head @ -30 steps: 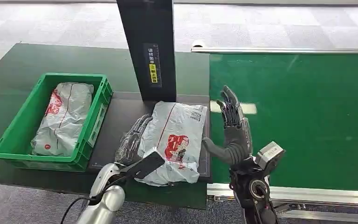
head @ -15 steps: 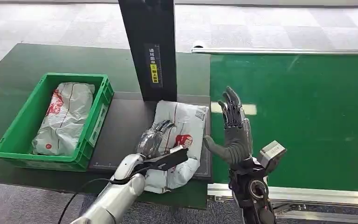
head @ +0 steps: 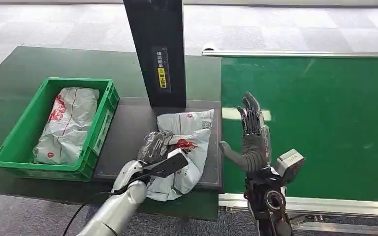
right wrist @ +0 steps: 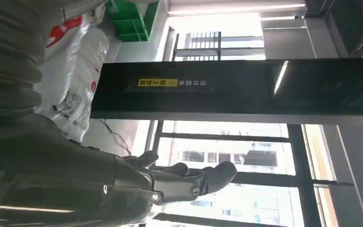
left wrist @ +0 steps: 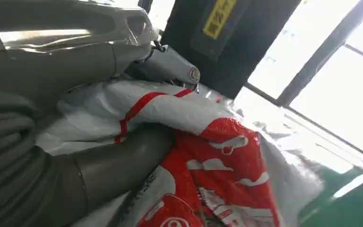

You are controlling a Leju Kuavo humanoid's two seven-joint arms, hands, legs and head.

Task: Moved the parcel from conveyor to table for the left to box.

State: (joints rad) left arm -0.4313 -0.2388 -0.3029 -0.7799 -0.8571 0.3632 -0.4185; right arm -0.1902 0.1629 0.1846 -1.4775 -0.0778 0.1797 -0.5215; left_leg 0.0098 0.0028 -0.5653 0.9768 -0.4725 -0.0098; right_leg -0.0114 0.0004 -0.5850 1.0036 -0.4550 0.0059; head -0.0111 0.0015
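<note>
A white plastic parcel (head: 184,147) with red print lies crumpled on the dark table panel (head: 128,132), just left of the green conveyor (head: 315,123). My left hand (head: 153,145) grips its left side, fingers curled into the bag; in the left wrist view the thumb (left wrist: 123,165) presses under the parcel (left wrist: 208,161) while fingers (left wrist: 170,66) close over it. My right hand (head: 250,132) stands upright over the conveyor edge, fingers spread, holding nothing, apart from the parcel; the right wrist view shows its fingers (right wrist: 184,182) extended and the parcel (right wrist: 78,71) beside it.
A green crate (head: 24,147) with another white parcel (head: 66,123) inside sits at the table's left. A black upright post (head: 156,49) with a yellow label stands right behind the parcel. The conveyor's metal rail (head: 305,204) runs along the front edge.
My left hand moved from the parcel's left side onto it and closed, bunching the bag and pulling it leftward and nearer. My right hand stayed raised, drifting slightly right.
</note>
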